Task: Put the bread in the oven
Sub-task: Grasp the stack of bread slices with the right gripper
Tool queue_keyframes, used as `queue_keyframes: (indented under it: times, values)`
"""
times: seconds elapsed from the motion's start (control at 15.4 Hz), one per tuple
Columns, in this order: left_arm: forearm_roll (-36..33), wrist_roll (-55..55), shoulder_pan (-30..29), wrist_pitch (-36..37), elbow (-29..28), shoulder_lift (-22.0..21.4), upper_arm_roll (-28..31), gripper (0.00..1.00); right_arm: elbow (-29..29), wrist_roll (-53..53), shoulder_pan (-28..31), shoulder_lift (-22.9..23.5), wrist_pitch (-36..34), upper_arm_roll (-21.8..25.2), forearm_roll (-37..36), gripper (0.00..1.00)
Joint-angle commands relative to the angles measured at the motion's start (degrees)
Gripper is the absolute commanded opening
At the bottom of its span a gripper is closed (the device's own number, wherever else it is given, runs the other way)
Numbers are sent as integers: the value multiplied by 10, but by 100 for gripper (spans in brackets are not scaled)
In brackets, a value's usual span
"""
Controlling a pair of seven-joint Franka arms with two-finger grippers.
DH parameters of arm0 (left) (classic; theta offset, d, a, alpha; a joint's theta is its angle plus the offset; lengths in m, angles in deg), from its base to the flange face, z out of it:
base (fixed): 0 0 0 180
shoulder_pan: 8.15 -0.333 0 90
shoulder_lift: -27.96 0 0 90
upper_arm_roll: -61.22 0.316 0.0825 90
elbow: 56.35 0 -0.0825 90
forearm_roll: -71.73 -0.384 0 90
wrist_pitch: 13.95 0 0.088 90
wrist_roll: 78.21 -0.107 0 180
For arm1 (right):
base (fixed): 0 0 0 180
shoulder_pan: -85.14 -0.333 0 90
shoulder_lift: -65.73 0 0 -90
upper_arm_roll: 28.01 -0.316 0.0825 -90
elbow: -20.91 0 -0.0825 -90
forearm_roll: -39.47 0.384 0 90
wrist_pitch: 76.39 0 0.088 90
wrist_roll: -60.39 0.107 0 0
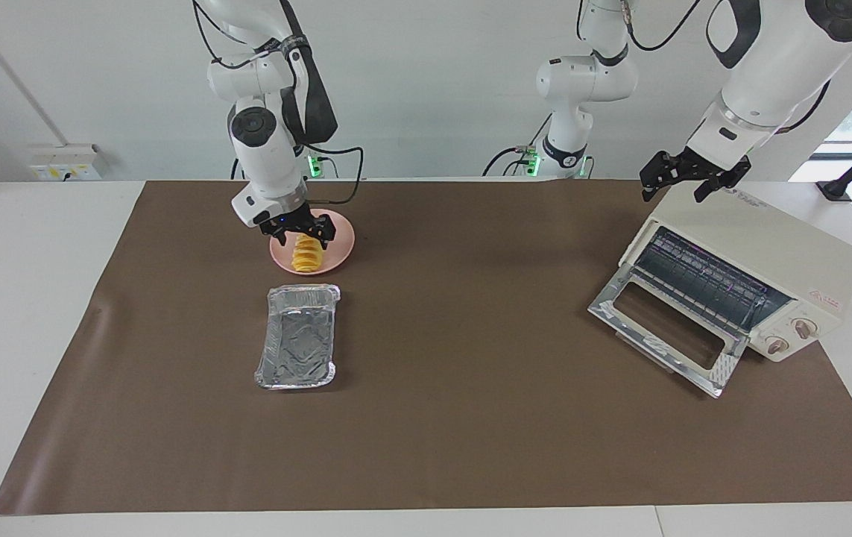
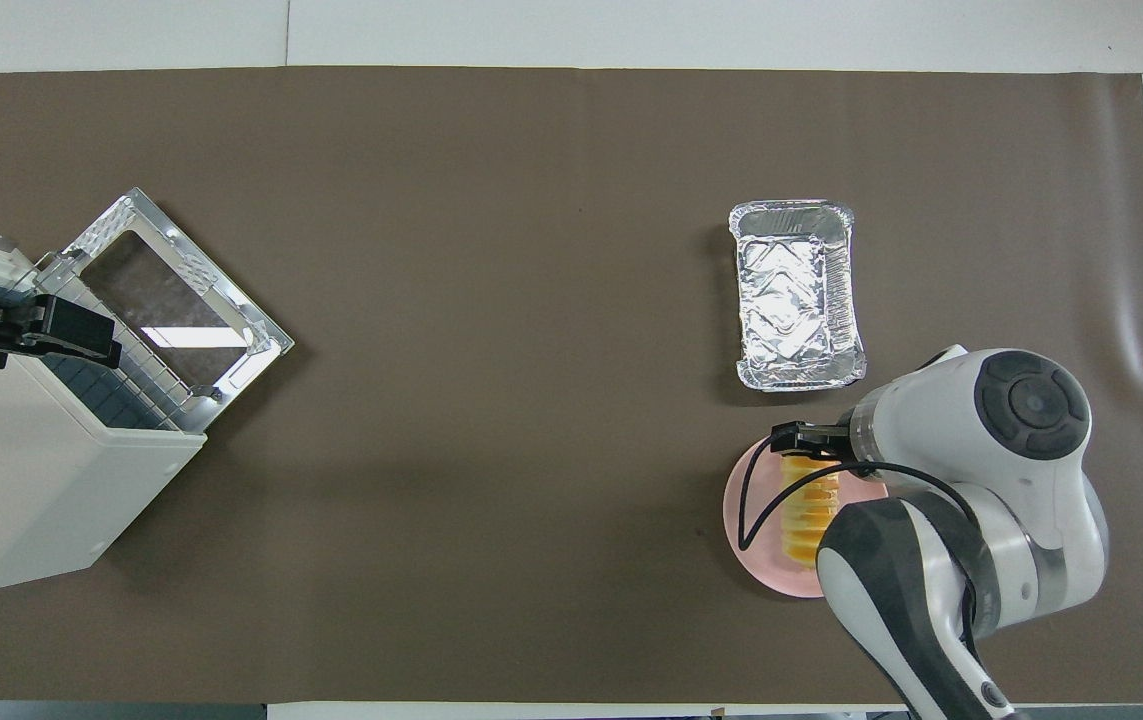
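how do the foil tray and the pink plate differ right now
The rectangular silver foil tray is crinkled, deep-walled and holds nothing; the round pink plate is smooth, shallow and carries the ridged golden-yellow bread. The foil tray lies farther from the robots than the pink plate. The right gripper is down over the pink plate's bread, while nothing is over the foil tray. Both rest on the brown mat, toward the right arm's end.
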Motion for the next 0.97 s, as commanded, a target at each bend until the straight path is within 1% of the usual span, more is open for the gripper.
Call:
queue_keyframes:
  times: [0.0, 0.26, 0.32, 0.39, 0.45, 0.52, 0.58, 0.65, 0.71, 0.78, 0.84, 0.91]
  values:
    - [-10, -6, -2, -7, -9, -11, 0, 100, -66, 0, 1, -30, 46, 0, 16, 100]
    - [-10, -6, -2, -7, -9, -11, 0, 100, -101, -20, -2, -51, 47, 0, 16, 100]
    - [-10, -6, -2, -7, -9, -11, 0, 100, -101, -20, -2, -51, 47, 0, 17, 97]
    - [-10, -6, -2, -7, -9, -11, 0, 100, -101, -21, -2, -51, 47, 0, 17, 91]
    - [-10, -6, -2, -7, -9, -11, 0, 100, -101, -21, -2, -50, 47, 0, 17, 81]
    - [-10, -6, -2, -7, -9, -11, 0, 100, -101, -21, -3, -50, 47, 0, 18, 66]
    - [-10, -6, -2, -7, -9, -11, 0, 100, -101, -23, -2, -50, 47, 0, 19, 59]
    - [-10, -6, -2, -7, -9, -11, 0, 100, -101, -23, -2, -50, 47, 0, 19, 44]
    - [-10, -6, -2, -7, -9, -11, 0, 100, -101, -23, -2, -50, 48, -1, 19, 24]
    - [-10, -6, -2, -7, -9, -11, 0, 100, -101, -23, -3, -50, 47, -1, 20, 8]
    - [-10, -6, -2, -7, -9, -11, 0, 100, -99, -23, -3, -49, 47, -1, 28, 0]
    - [-10, -6, -2, -7, -9, -11, 0, 100, -94, -22, -3, -47, 47, -1, 41, 0]
